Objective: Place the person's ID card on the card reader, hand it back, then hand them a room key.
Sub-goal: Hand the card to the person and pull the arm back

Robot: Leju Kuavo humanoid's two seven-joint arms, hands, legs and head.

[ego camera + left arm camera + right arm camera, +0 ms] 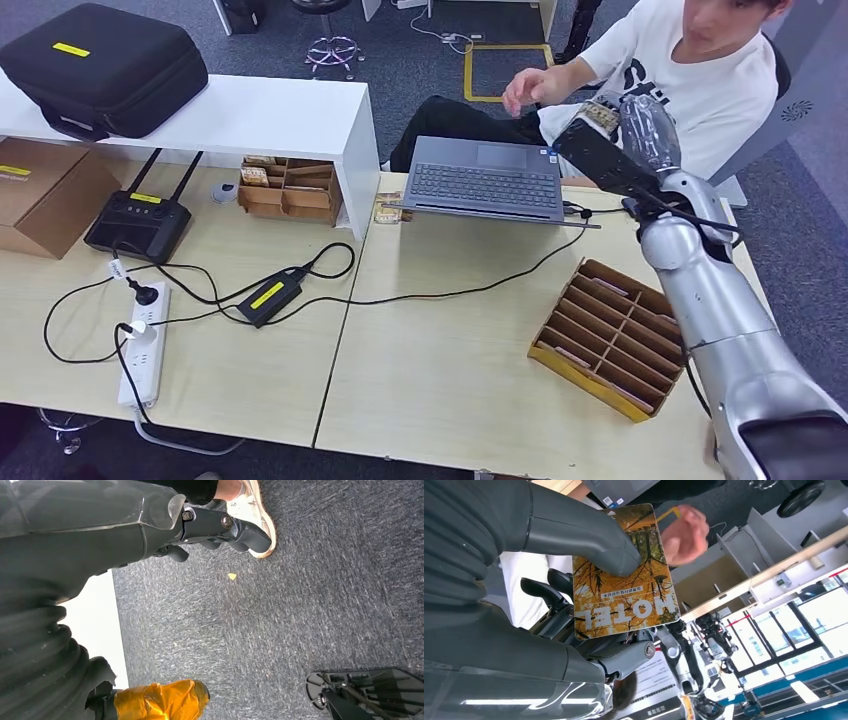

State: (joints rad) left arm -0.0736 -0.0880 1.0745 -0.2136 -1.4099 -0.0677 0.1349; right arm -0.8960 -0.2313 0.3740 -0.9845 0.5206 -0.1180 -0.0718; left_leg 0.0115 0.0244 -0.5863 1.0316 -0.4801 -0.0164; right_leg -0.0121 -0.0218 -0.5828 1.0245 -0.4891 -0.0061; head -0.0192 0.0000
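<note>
Room key: a flat, shiny card [624, 575] with rounded corners, yellow leaves and the word HOTEL on it. It is up in the air past the far right edge of the table, in front of the person.
Right hand: [589, 580] grey and smooth, with a ribbed cover behind it. Its thick thumb presses on the face of the card and dark fingers sit behind it, so the card is pinched tight.
Person's hand: [684, 535] blurry, right at the far end of the card. I cannot tell if it touches the card.
Person: sits past the far right edge of the table in a white shirt [700, 80].
Left hand: [220, 527] hangs low over the fuzzy grey carpet. Dark fingers are bent in a little with nothing in them. I cannot tell if they are closed.
Table: [450, 370] pale, smooth wood. The middle near the front edge is bare and wide.
Cardboard tray: [610, 335] brown, with many thin slots, by the right edge near the front.
Laptop: [487, 178] grey and flat, open at the far edge.
Wires: thin black cords [460, 290] run across the middle to a white plug strip [143, 345] near the front left corner.
</note>
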